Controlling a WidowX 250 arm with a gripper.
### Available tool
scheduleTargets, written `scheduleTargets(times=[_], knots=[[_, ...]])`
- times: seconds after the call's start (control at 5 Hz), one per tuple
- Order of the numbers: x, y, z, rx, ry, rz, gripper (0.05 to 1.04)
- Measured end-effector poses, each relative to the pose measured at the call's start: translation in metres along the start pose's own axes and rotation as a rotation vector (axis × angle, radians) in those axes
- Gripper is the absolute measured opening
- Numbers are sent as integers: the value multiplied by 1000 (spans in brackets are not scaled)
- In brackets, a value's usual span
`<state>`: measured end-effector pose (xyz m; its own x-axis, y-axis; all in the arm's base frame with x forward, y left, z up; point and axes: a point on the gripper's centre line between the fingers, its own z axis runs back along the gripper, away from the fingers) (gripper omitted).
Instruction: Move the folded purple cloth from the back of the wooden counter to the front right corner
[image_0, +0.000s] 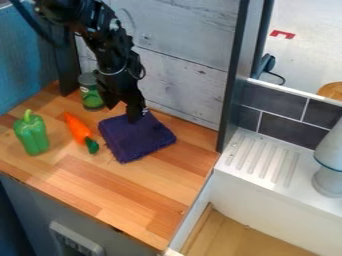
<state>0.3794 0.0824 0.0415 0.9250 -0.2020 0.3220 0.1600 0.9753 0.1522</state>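
Since the purple cloth (139, 139) is laid flat near the toy carrot (78, 129), easy access seems given to the gripper (133, 116) at the cloth's back edge (whether clamped cannot be told).

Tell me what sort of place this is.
Probably a toy kitchen set up for a robot arm: there's a wooden counter, a plastic-looking green pepper and carrot, and a folded purple cloth.
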Motion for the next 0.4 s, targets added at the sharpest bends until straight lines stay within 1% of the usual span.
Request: scheduleTargets(times=[0.2, 0.4], knots=[[11, 1, -16, -41, 25, 22, 1003], [16, 0, -31, -70, 61, 33, 1003]])
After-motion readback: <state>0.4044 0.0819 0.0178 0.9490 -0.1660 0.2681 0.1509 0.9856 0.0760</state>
